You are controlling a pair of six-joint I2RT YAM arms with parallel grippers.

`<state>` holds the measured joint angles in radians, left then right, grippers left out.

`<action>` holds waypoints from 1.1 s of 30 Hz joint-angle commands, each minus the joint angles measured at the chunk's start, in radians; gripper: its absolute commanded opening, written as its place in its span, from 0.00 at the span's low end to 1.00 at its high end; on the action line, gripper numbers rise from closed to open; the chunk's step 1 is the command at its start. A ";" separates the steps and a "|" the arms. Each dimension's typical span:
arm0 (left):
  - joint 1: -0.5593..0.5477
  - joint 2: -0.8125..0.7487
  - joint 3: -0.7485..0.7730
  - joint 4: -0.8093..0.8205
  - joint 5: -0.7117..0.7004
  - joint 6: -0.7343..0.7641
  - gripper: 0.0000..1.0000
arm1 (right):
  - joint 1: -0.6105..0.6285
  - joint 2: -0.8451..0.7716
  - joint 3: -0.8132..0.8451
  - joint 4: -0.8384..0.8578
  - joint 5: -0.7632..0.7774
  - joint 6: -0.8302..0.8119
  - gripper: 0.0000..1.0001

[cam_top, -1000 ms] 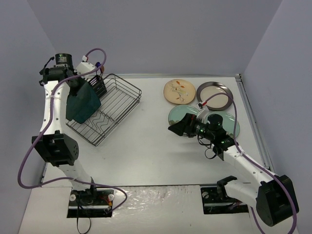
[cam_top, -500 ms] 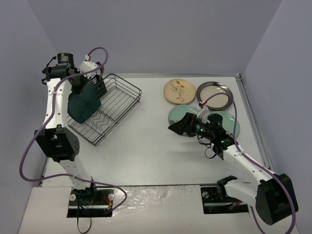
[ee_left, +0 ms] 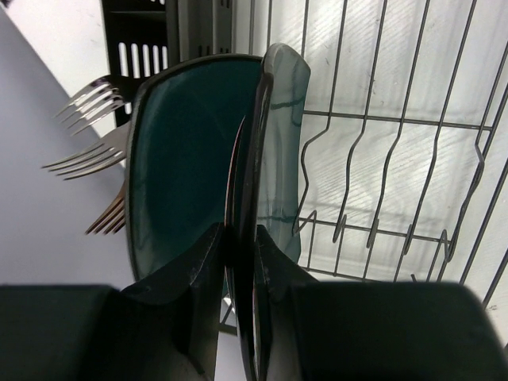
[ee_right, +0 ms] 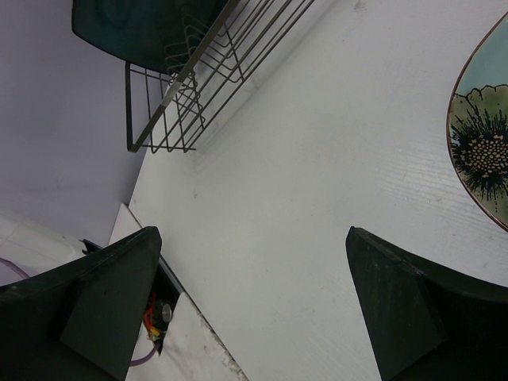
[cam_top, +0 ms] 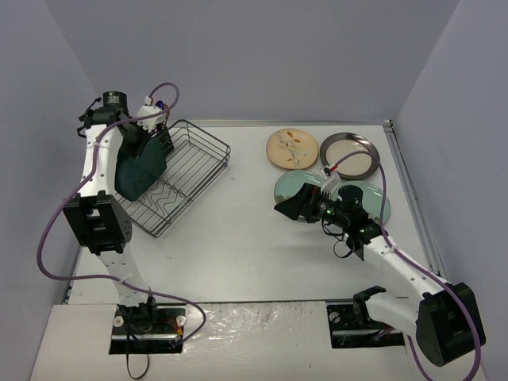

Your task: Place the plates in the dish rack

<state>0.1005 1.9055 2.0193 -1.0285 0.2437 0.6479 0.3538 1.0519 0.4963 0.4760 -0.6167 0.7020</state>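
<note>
My left gripper (cam_top: pixel 136 143) (ee_left: pixel 238 232) is shut on the rim of a dark teal square plate (cam_top: pixel 140 168) (ee_left: pixel 279 151), held on edge over the left end of the black wire dish rack (cam_top: pixel 184 171) (ee_left: pixel 397 159). In the left wrist view a second dark teal plate face (ee_left: pixel 186 167) shows close on its left. On the right lie a cream floral plate (cam_top: pixel 291 148), a beige dark-rimmed plate (cam_top: pixel 349 155) and two mint-green plates (cam_top: pixel 292 186) (cam_top: pixel 379 205), the flowered one (ee_right: pixel 480 151) showing in the right wrist view. My right gripper (cam_top: pixel 288 208) (ee_right: pixel 252 232) hovers open beside them, holding nothing.
Forks (ee_left: pixel 87 135) stick out of the dark slotted cutlery holder (ee_left: pixel 147 32) at the rack's far left corner. Grey walls close the table (cam_top: pixel 238 238) on the left, back and right. A raised strip (cam_top: pixel 409 190) runs along the right edge.
The left arm has swung slightly right, carrying the teal plate a little further over the rack. The right arm has not moved.
</note>
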 commanded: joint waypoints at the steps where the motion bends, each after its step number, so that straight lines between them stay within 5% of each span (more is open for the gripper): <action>1: 0.008 -0.028 0.070 0.041 0.016 -0.016 0.00 | -0.004 -0.005 -0.004 0.085 0.005 -0.015 1.00; 15: 0.009 -0.003 0.027 0.015 -0.013 -0.060 0.02 | -0.009 -0.033 -0.017 0.060 0.028 -0.027 0.99; 21: 0.010 -0.028 -0.006 0.043 -0.055 -0.087 0.33 | -0.014 -0.055 -0.022 0.034 0.049 -0.036 0.99; 33: 0.006 -0.150 -0.096 0.175 -0.075 -0.182 0.76 | -0.020 -0.147 -0.039 -0.041 0.130 -0.043 0.99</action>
<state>0.1013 1.8828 1.9060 -0.9385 0.1758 0.5328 0.3454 0.9588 0.4564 0.4303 -0.5473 0.6786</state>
